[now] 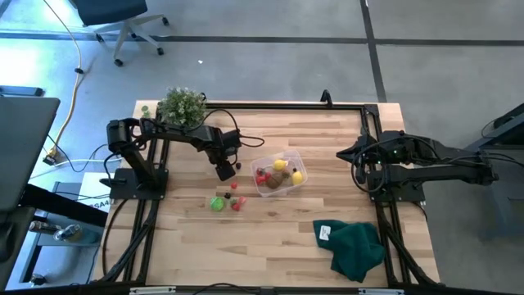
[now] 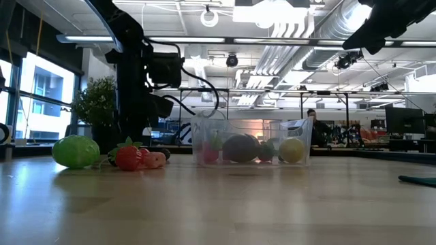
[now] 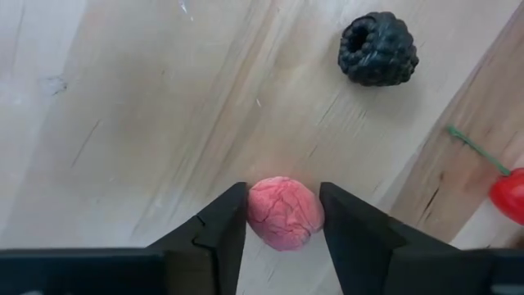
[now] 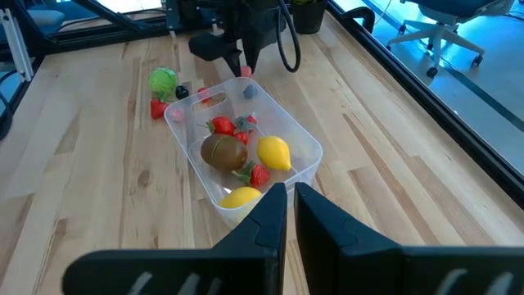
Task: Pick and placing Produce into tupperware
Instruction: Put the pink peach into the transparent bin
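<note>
At the table's centre, the left gripper (image 3: 282,215) points down with its fingers (image 3: 219,225) bracketing a pink raspberry (image 3: 283,213), close against both sides. The tupperware (image 1: 293,156), holding several produce pieces, sits just beside it at three o'clock. Farther toward three o'clock the right gripper (image 4: 291,205) waits, fingers closed on nothing.

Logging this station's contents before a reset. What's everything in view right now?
tupperware: one, clear, table centre, holding several red, yellow and brown produce pieces.
pink raspberry: one, on the wood between the left fingers.
black berries: two, loose on the wood nearby.
green produce: one, bright green, left of the tub, red pieces beside it.
potted plant: one, green, back left.
cloth: one, dark green, front right.
left gripper: fingers either side of the raspberry.
right gripper: shut, waiting at the right.
</note>
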